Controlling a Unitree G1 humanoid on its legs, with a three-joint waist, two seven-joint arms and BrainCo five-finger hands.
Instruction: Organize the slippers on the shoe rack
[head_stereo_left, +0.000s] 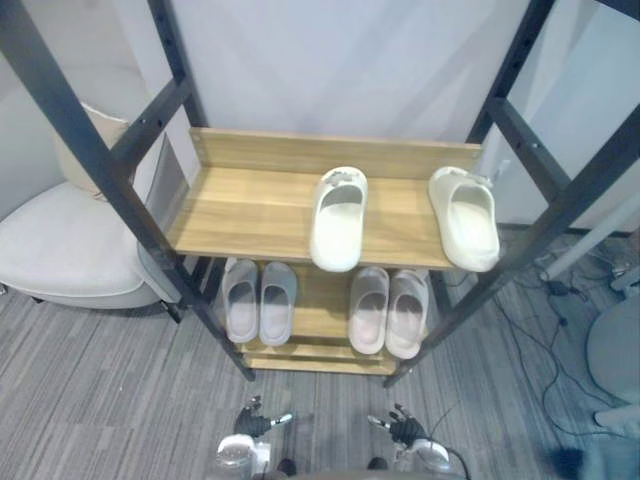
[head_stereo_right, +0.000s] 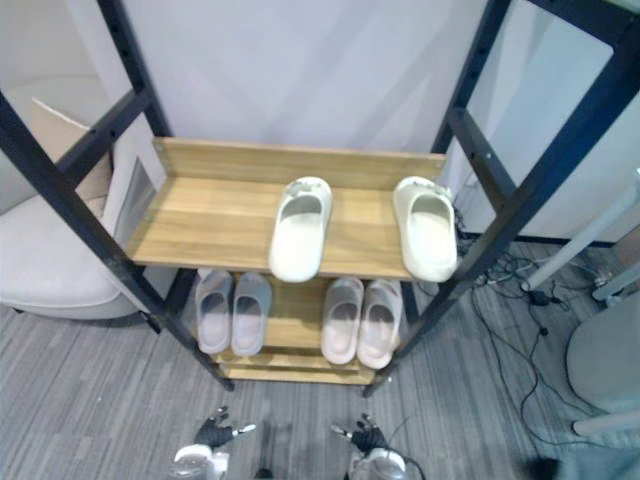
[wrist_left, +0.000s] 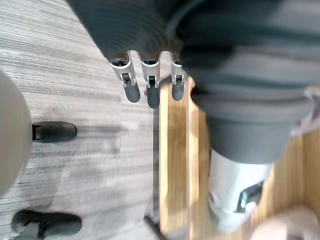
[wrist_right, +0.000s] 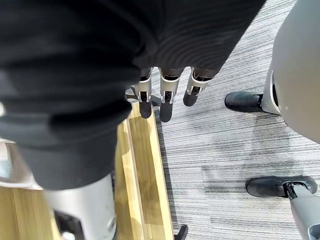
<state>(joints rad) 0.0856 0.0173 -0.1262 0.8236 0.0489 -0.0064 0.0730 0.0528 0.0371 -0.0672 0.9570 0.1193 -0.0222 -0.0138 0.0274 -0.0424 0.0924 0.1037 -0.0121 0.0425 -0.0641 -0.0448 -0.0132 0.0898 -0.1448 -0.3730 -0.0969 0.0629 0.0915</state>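
Left eye view: a shoe rack with dark metal posts and three wooden shelves stands on grey carpet floor.
Upper shelf: two cream slippers lie well apart with bare wood between them. The middle cream slipper lies near the centre and the right cream slipper by the right posts. The near ends of both reach the shelf's front edge.
Lower shelf: the left grey pair and the right pale pinkish pair lie there, each pair side by side.
Left hand: low in front of the rack, its fingers straight and relaxed, holding nothing.
Right hand: low beside it, its fingers likewise loose and empty.
Beside the rack: a pale armchair on the left.
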